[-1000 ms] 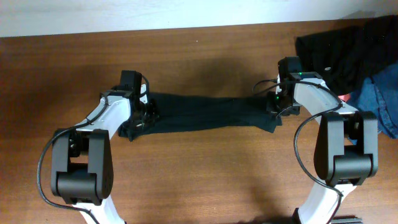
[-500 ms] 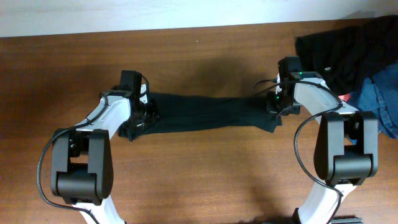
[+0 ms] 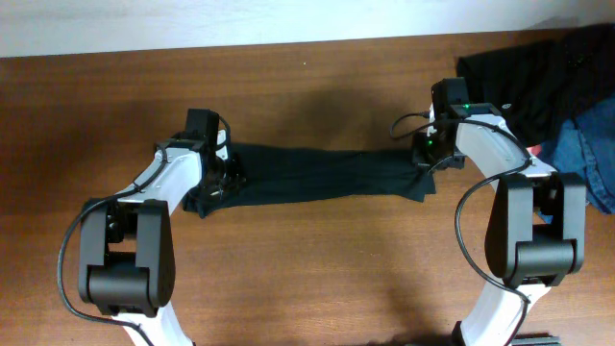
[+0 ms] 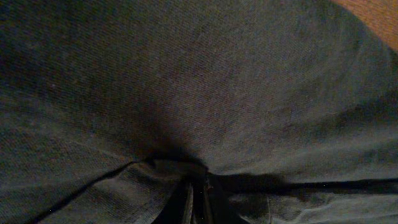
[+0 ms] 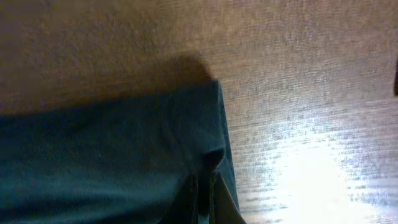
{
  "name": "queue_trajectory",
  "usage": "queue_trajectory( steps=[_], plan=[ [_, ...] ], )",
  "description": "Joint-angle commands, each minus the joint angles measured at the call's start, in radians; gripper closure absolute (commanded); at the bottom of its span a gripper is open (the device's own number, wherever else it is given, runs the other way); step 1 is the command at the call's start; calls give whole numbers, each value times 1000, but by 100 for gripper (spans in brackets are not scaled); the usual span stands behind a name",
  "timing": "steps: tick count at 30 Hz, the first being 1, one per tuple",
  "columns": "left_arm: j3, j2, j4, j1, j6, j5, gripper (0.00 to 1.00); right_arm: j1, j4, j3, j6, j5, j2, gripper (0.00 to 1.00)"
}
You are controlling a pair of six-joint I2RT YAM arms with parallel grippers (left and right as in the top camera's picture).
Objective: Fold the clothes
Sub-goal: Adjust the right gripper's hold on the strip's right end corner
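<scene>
Wood of a warm brown makes up the surface (image 3: pixel 307 279), running wide under everything, with a pale wall along its far edge. Two white-and-black arms reach in from the near side, the left arm (image 3: pixel 144 207) and the right arm (image 3: pixel 509 183), each bent at the elbow and angled inward.

Between them lies the black T-shirt (image 3: pixel 317 178), drawn out into a long, narrow band across the middle of the surface, gathered at both ends and resting flat along its length. At the far right corner sits a heap of other clothes: a black garment (image 3: pixel 519 77) with blue denim (image 3: pixel 586 154) just beside it, well apart from the shirt's left end and near its right.

The left gripper (image 3: pixel 226 178) is pinched tight on the shirt's left end; in its wrist view dark fabric fills nearly everything, puckering into the closed jaws. The right gripper (image 3: pixel 426 163) is clamped narrow on the shirt's right edge, at a corner with bare wood beside it.
</scene>
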Motion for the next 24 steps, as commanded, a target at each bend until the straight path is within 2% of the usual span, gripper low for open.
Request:
queue_trajectory(
  steps=[1, 10, 15, 16, 17, 18, 19, 24],
  plan=[
    [-49, 109, -3, -7, 5, -56, 92, -5, 20, 18, -10, 10, 6, 96],
    [-49, 109, -3, -7, 5, -56, 92, -5, 67, 18, -11, 9, 6, 96],
    [-49, 109, -3, -7, 5, -56, 92, -5, 31, 18, -10, 22, 6, 96],
    [-49, 109, -3, -7, 5, -56, 92, -5, 23, 18, -10, 35, 6, 92],
    [-49, 109, -3, -7, 5, -56, 92, -5, 16, 18, -10, 45, 6, 83],
    [-49, 109, -3, -7, 5, -56, 92, -5, 6, 18, -10, 51, 6, 61],
    [-49, 109, -3, -7, 5, -56, 92, -5, -9, 18, -10, 50, 6, 57],
    [-49, 109, -2, -7, 5, -56, 92, -2, -82, 8, 25, 43, 6, 58]
  ],
)
